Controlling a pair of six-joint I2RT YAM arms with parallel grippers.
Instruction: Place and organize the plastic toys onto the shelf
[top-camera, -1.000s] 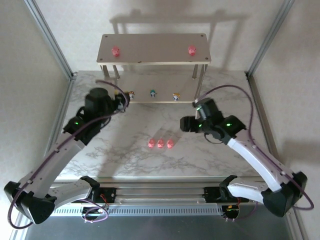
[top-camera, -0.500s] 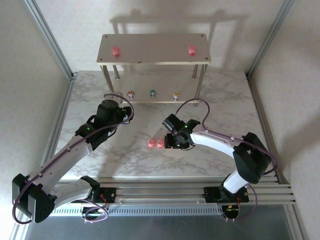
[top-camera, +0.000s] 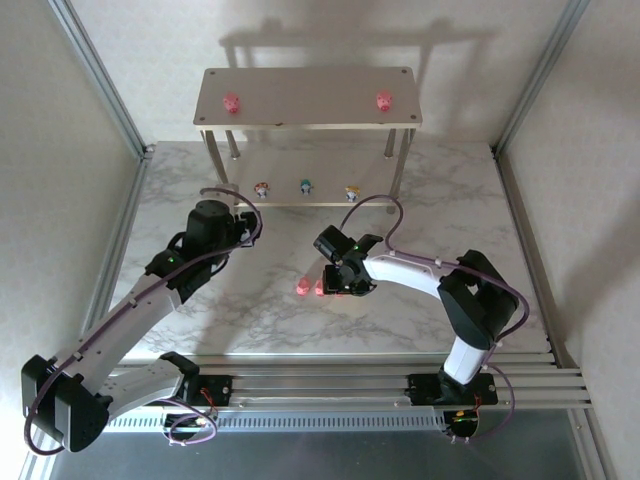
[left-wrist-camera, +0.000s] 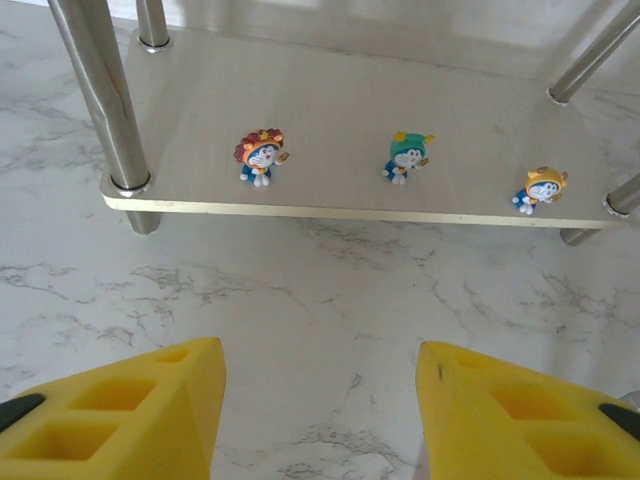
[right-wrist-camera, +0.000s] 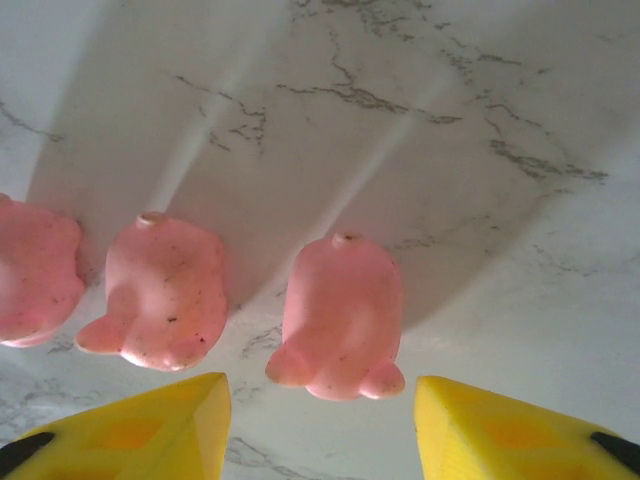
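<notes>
Right pincer (right-wrist-camera: 320, 405) spread, one pink pig (right-wrist-camera: 340, 310) on the bench (top-camera: 420, 200) just ahead of its tips, two more pigs (right-wrist-camera: 160, 290) alongside. Left pincer (left-wrist-camera: 320, 400) spread, empty, facing the shelf (top-camera: 300, 82). Three figurines (left-wrist-camera: 405, 157) on lower board, two pigs (top-camera: 231, 102) on top.

White marble-pattern tabletop (top-camera: 250, 320); aluminium frame posts (top-camera: 100, 75); pale walls (top-camera: 150, 40).
</notes>
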